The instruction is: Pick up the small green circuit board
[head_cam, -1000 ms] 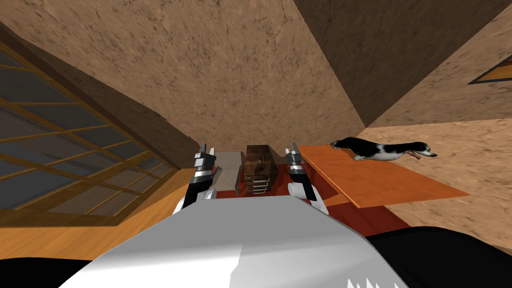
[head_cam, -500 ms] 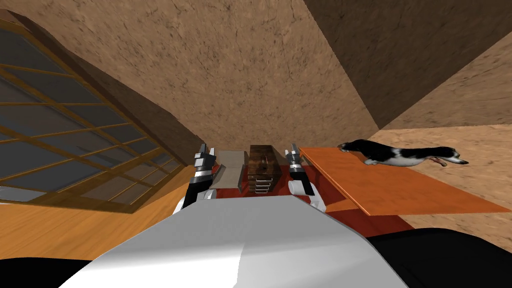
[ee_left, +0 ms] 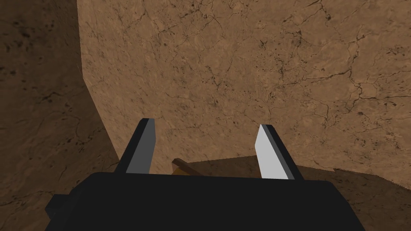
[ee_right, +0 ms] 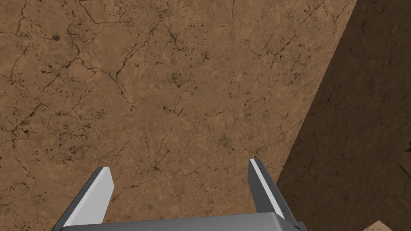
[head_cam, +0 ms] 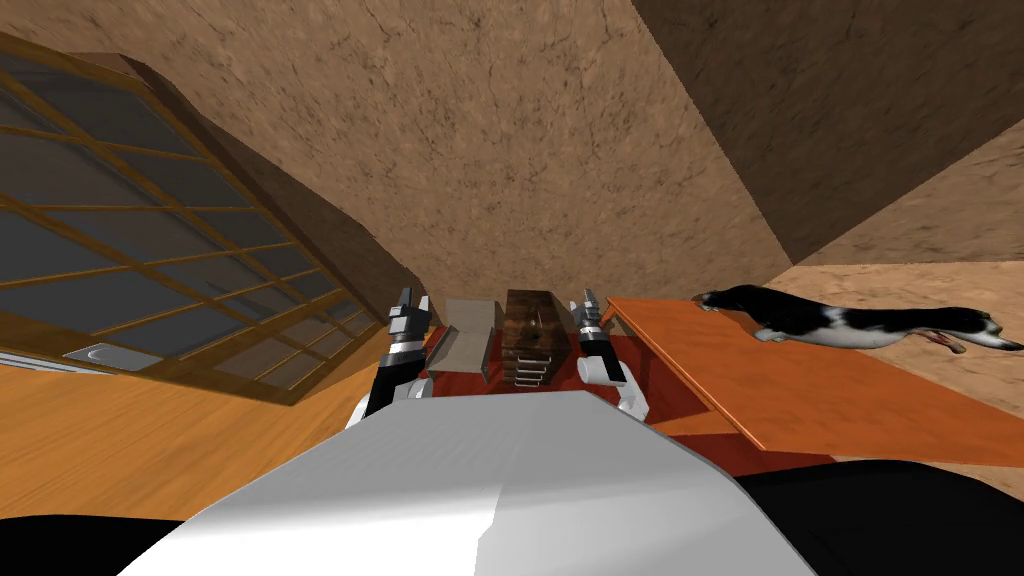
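Evidently my left tool (ee_left: 205, 123) and right tool (ee_right: 179, 164) stand spread wide and empty, seemingly raised for travel. Where the circuit board lies I cannot tell; perhaps on the counter (head_cam: 800, 390) right of them.

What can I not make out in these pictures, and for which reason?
Head view: drawer chest, too small to tell what its top holds.
Head view: orange table, cut off by the right edge.
Left wrist view: brown strip, half hidden by the body of the left gripper.
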Tool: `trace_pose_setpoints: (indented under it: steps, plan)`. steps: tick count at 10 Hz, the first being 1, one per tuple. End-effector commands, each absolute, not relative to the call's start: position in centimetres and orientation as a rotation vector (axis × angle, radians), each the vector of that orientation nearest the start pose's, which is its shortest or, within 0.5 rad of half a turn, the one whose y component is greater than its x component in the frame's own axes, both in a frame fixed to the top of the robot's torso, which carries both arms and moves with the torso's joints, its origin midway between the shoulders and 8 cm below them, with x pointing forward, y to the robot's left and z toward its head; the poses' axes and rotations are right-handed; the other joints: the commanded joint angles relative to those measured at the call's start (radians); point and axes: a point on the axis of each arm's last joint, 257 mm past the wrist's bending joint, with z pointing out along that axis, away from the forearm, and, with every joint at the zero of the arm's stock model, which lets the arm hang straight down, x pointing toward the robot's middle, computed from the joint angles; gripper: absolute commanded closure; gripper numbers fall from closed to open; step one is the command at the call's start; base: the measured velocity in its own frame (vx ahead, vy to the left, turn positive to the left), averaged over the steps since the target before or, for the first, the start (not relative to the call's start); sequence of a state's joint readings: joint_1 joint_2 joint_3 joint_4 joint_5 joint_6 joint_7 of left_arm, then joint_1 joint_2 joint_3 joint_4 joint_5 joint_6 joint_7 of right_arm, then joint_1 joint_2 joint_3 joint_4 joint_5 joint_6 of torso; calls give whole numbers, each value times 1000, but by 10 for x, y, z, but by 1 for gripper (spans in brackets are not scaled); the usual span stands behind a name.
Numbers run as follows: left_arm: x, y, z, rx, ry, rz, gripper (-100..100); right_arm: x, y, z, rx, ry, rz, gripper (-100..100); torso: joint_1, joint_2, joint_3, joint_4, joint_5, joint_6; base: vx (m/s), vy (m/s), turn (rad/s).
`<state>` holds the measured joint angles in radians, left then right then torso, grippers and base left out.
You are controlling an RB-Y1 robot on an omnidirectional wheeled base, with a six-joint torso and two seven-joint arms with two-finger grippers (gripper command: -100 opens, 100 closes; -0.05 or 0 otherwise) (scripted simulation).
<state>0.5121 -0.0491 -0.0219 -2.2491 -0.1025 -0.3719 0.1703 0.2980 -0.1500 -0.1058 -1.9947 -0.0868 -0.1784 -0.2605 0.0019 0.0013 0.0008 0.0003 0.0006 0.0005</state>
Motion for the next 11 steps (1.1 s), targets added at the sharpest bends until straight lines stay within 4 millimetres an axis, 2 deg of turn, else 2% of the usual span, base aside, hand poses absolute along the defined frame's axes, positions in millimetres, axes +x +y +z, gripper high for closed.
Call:
trace_pose_setpoints:
  steps: [1, 2, 5, 6, 7, 8, 9, 10, 11]
  plan:
    - [370, 273, -20, -847, 692, -1364, 0, 454, -343, -108, 1148, 814, 1395, -100, 0, 0, 0, 0, 0, 0, -23, 44, 133]
    - [370, 273, -20, -847, 692, -1364, 0, 454, -343, -108, 1157, 807, 1408, -100, 1, 0, 0, 0, 0, -1, -15, 35, 72]
    - [370, 273, -20, -847, 692, -1364, 0, 468, -365, -130, 1275, 771, 1425, -100, 0, 0, 0, 0, 0, 0, -18, 36, 133]
    - [370, 273, -20, -847, 692, -1364, 0, 468, -365, -130, 1286, 760, 1442, -100, 0, 0, 0, 0, 0, 0, -13, 33, 69]
    - [370, 273, -20, -847, 692, -1364, 0, 474, -377, -142, 1343, 741, 1440, -100, 0, 0, 0, 0, 0, 0, -16, 37, 167]
    - [370, 273, -20, -847, 692, -1364, 0, 474, -377, -142, 1355, 729, 1457, -100, 0, 0, 0, 0, 0, 0, -16, 32, 79]
    - [370, 273, -20, -847, 692, -1364, 0, 480, -389, -154, 1417, 703, 1455, -100, 0, 0, 0, 0, 0, 0, -23, 41, 125]
    - [370, 273, -20, -847, 692, -1364, 0, 480, -389, -154, 1427, 692, 1470, -100, 0, 0, 0, 0, 0, 0, -16, 33, 76]
    - [370, 273, -20, -847, 692, -1364, 0, 485, -401, -168, 1491, 661, 1466, -100, 0, 0, 0, 0, 0, 0, -16, 37, 137]
